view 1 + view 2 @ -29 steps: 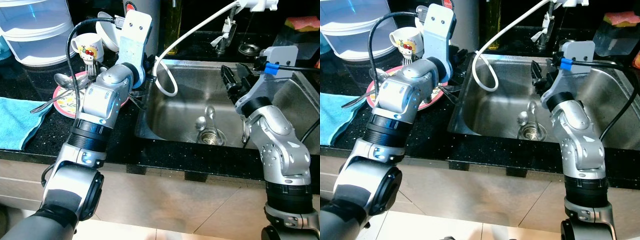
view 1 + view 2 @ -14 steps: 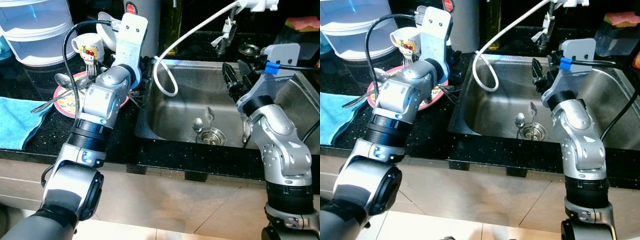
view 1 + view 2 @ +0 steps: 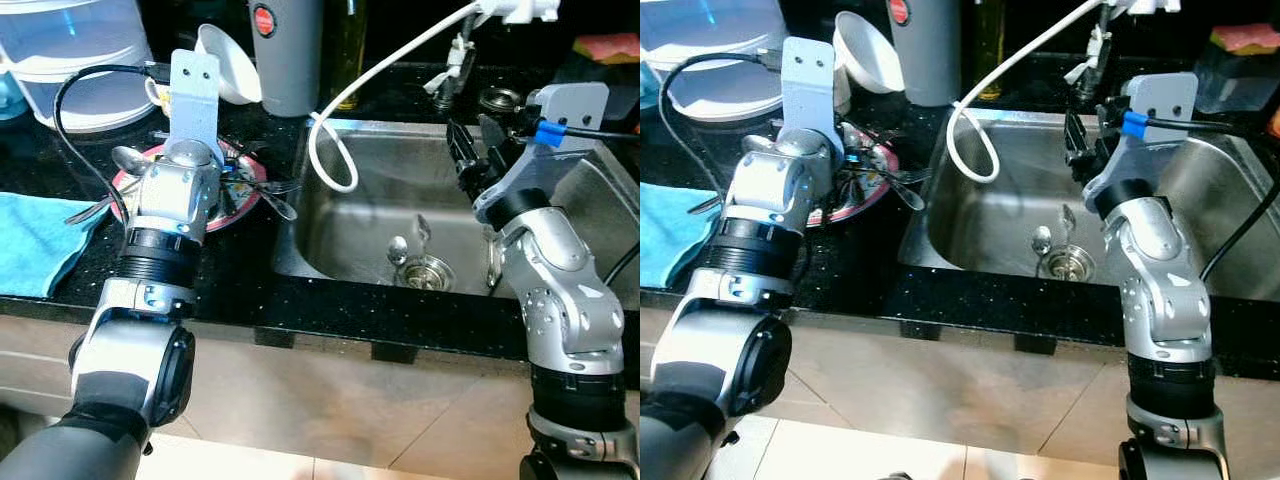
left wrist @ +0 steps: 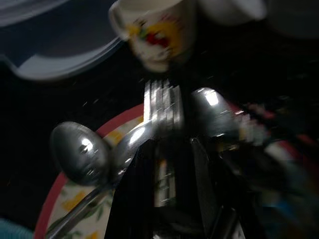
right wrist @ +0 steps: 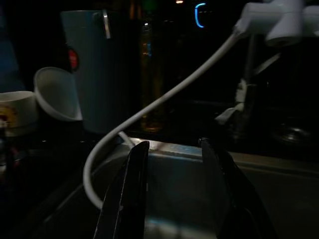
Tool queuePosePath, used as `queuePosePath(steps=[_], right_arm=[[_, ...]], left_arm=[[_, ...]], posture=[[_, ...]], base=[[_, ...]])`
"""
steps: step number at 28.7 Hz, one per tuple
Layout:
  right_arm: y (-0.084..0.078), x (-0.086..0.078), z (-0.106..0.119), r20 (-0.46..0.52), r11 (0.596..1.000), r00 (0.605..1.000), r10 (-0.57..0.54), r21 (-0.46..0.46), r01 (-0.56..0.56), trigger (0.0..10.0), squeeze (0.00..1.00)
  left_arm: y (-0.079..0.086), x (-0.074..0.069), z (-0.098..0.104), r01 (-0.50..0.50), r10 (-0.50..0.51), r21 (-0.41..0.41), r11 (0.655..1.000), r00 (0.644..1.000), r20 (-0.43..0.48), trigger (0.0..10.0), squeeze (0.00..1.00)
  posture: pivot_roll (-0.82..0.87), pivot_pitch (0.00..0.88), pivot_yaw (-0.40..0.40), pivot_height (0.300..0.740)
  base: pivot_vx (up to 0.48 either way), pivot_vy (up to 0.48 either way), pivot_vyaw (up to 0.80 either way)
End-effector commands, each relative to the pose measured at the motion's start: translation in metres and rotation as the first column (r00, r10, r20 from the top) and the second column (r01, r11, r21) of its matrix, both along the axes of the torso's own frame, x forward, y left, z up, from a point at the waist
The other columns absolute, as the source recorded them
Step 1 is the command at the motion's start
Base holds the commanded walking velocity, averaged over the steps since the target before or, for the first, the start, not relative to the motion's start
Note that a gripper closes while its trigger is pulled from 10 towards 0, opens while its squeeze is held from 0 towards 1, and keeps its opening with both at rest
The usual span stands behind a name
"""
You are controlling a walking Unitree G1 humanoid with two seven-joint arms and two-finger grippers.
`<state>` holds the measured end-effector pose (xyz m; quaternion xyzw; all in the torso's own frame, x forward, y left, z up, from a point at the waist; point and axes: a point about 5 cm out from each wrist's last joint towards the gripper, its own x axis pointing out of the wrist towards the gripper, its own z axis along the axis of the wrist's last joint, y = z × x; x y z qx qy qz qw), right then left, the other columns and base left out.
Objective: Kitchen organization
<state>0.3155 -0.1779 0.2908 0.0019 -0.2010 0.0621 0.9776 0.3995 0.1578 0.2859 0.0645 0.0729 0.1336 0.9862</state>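
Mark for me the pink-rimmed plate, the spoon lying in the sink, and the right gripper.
pink-rimmed plate (image 3: 238,205): left eye view, on its rim nearest the sink.
spoon (image 3: 398,247): left eye view, on its bowl beside the drain.
right gripper (image 5: 174,189): right wrist view, midway between the fingertips, over the sink.

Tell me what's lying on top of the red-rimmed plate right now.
On the red-rimmed plate lies a pile of cutlery: spoons and a fork. The left gripper sits over the pile, covering the plate's middle, so an exact count isn't possible.
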Motion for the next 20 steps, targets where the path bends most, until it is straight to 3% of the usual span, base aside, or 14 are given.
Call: queuePosePath(steps=[1,6,14,17,20], right_arm=[[-0.001,-0.002,0.0,0.01,1.0,1.0,-0.003,0.004,0.003,10.0,0.0],[-0.001,-0.002,0.0,0.007,1.0,1.0,-0.003,0.007,0.003,10.0,0.0],[-0.001,-0.002,-0.001,0.005,1.0,1.0,-0.003,0.008,0.003,10.0,0.0],[-0.001,-0.001,-0.001,0.005,1.0,1.0,-0.003,0.009,0.002,10.0,0.0],[-0.001,-0.001,-0.001,0.005,1.0,1.0,-0.002,0.01,0.002,10.0,0.0]], left_arm=[[0.009,0.0,-0.002,-0.044,0.044,0.005,0.999,0.999,-0.017,10.0,0.0],[0.011,0.003,-0.006,-0.058,0.055,-0.069,0.996,0.997,-0.047,10.0,0.0],[0.01,0.005,0.003,-0.028,0.027,-0.088,0.996,1.0,-0.007,10.0,0.0],[0.001,0.006,0.006,0.037,-0.036,-0.068,0.997,0.999,0.008,10.0,0.0],[-0.027,0.003,0.01,0.243,-0.243,0.026,0.97,0.97,0.017,10.0,0.0]], posture=[[0.04,0.106,0.058,0.74],[0.04,0.106,0.058,0.74],[0.04,0.107,0.057,0.74],[0.04,0.107,0.056,0.74],[0.04,0.107,0.056,0.74]], base=[[0.0,0.0,0.0],[0.0,0.0,0.0],[0.0,0.0,0.0],[0.0,0.0,0.0],[0.0,0.0,0.0]])
